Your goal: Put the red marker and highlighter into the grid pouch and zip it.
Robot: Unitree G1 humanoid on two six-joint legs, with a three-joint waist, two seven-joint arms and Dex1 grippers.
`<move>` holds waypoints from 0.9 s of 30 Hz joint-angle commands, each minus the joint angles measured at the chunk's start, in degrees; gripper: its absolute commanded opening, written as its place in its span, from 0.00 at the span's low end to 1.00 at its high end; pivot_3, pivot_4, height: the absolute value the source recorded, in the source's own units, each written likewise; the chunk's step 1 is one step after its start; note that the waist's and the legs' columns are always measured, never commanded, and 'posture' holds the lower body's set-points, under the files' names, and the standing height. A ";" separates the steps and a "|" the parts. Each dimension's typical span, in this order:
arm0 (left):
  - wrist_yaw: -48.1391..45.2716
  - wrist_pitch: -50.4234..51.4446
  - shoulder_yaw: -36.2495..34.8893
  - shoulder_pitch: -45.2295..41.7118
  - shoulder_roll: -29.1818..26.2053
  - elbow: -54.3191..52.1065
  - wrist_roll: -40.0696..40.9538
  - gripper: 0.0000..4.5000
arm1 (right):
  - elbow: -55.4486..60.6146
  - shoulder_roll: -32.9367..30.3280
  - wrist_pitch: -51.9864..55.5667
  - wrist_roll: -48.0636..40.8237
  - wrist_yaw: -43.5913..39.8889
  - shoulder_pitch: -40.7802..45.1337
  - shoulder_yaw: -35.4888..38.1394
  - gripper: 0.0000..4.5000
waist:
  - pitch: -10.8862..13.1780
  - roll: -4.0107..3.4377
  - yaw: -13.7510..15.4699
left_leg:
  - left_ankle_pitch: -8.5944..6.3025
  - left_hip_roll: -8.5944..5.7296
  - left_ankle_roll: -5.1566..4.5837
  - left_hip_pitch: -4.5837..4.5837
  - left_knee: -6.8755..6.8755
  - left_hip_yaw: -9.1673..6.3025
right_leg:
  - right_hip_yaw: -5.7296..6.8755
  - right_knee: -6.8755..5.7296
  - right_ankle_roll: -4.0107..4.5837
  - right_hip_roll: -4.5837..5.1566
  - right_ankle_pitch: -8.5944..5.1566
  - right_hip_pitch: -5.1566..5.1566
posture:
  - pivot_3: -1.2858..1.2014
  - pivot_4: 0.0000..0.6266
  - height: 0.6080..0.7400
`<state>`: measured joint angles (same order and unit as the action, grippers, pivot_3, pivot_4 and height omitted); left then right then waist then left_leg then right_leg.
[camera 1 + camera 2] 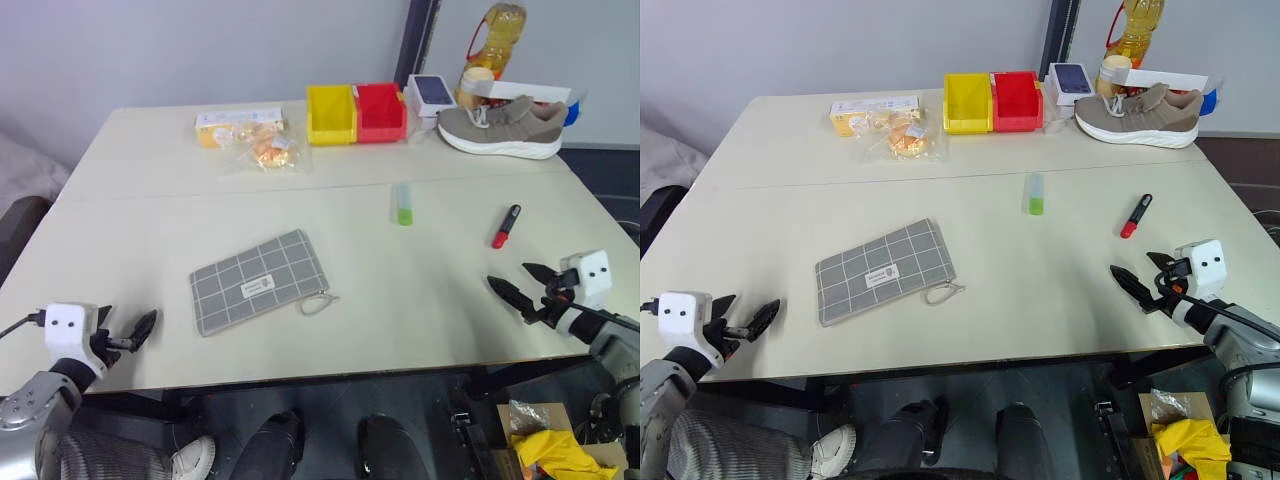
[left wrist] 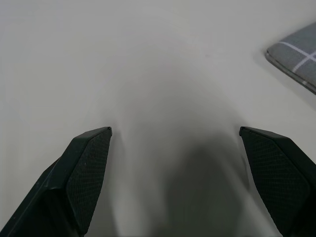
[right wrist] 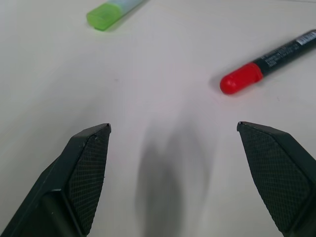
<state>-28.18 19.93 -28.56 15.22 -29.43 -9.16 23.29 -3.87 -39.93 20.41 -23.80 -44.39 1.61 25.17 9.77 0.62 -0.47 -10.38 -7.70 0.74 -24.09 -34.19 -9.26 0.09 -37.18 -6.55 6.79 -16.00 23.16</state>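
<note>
A wide, pale cream table (image 1: pixel 150 210) made of two tops joined along a seam is being seen from above, backed by a light grey wall (image 1: pixel 150 50) and a dark vertical post (image 1: pixel 420 40) at the upper right of the frame. The flat grey fabric grid pouch (image 1: pixel 256 281) with thin white lines and a small white label is lying left of centre, its loop cord pull (image 1: pixel 318 303) trailing off its lower right corner. The stubby green highlighter (image 1: pixel 403 204) with a pale cap is lying right of centre, well apart from the pouch, and the slim red marker (image 1: pixel 506 226) with a black end is resting further right. Along the far edge are being shown a clear bag of snacks (image 1: pixel 258 146), a yellow plastic bin (image 1: pixel 331 114) touching a red plastic bin (image 1: pixel 382 112), a small white box (image 1: pixel 432 94), a bottle of yellow oil (image 1: pixel 495 40) and a taupe sneaker (image 1: pixel 503 128). The left gripper (image 1: pixel 140 335) is being held at the lower left table edge, its fingers (image 2: pixel 81 180) spread wide over bare tabletop with nothing between them. The right gripper (image 1: pixel 524 288) is hovering at the lower right, below the marker, its fingers (image 3: pixel 86 175) likewise spread apart and empty.
</note>
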 commanded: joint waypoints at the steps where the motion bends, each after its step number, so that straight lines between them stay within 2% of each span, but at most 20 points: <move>1: 0.78 0.24 -1.31 0.44 0.22 -2.81 0.90 0.99 | 0.33 -0.29 -1.02 -0.64 -0.29 1.39 0.05 0.95 | 0.00 0.00 0.01 | 0.00 0.00 0.00 0.00 0.00 0.00 | 0.00 0.00 0.00 0.00 0.00 0.00 | 0.52 0.24 1.00; 9: 1.50 -1.63 -1.54 -0.61 0.66 -1.96 0.25 0.99 | 6.30 1.69 1.62 -2.05 0.65 3.78 -3.81 0.95 | 0.00 -0.01 -0.05 | 0.00 0.01 0.00 0.00 0.00 0.01 | 0.00 0.01 0.01 0.00 0.00 0.01 | 0.52 0.24 1.00; 13: 1.49 -4.16 -2.00 -1.09 1.96 -2.01 1.10 0.99 | 13.01 4.85 4.31 -3.62 1.23 6.02 -9.15 0.95 | 0.00 -0.01 -0.13 | 0.00 0.04 0.00 -0.01 0.00 0.02 | -0.01 0.01 0.01 -0.02 0.00 0.03 | 0.52 0.24 1.00; 16: -0.46 -5.94 -0.71 0.54 2.18 -2.97 0.89 1.00 | 18.31 7.88 6.52 -4.51 2.74 8.03 -13.63 0.75 | 0.00 -0.01 -0.09 | 0.00 0.05 0.00 -0.04 0.00 0.02 | -0.01 0.01 0.01 -0.03 0.00 0.05 | 0.52 0.24 1.00; 18: -1.46 -6.72 -0.10 1.31 2.18 -3.08 0.81 1.00 | 20.99 9.59 8.24 -4.42 4.39 9.20 -16.41 0.54 | 0.00 -0.01 -0.08 | -0.01 0.05 0.00 -0.09 0.01 0.02 | -0.01 0.05 0.01 -0.03 0.00 0.10 | 0.52 0.24 1.00; 22: -2.63 -7.97 0.53 1.34 1.71 -2.47 0.43 1.00 | 22.54 12.24 10.52 -0.17 7.70 11.83 -24.86 0.05 | -0.02 0.02 0.12 | -0.01 0.04 0.00 -0.15 0.00 0.01 | 0.00 0.07 0.02 -0.03 0.01 0.16 | 0.52 0.24 1.00; 23: -2.98 -8.39 0.81 1.31 1.42 -2.19 -0.01 1.00 | 22.32 13.36 10.83 1.25 8.78 12.93 -27.33 0.02 | -0.01 0.02 0.12 | -0.01 0.04 0.00 -0.15 0.00 0.01 | 0.00 0.07 0.02 -0.03 0.01 0.16 | 0.52 0.24 1.00; 27: -5.22 -11.00 2.02 1.20 -0.27 -0.84 -2.20 1.00 | 19.38 20.52 10.95 5.74 12.24 18.29 -36.00 0.02 | -0.01 0.00 -0.24 | -0.01 0.06 0.01 -0.15 0.03 0.00 | 0.00 0.04 0.07 -0.07 0.03 0.22 | 0.52 0.24 1.00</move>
<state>-32.59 10.64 -26.27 16.47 -28.81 -9.52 21.86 14.94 -20.26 32.06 -19.39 -33.01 18.06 -8.83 9.76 0.63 -0.71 -10.39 -7.63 0.74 -24.24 -34.14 -9.26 0.09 -37.14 -6.49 6.71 -15.97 23.39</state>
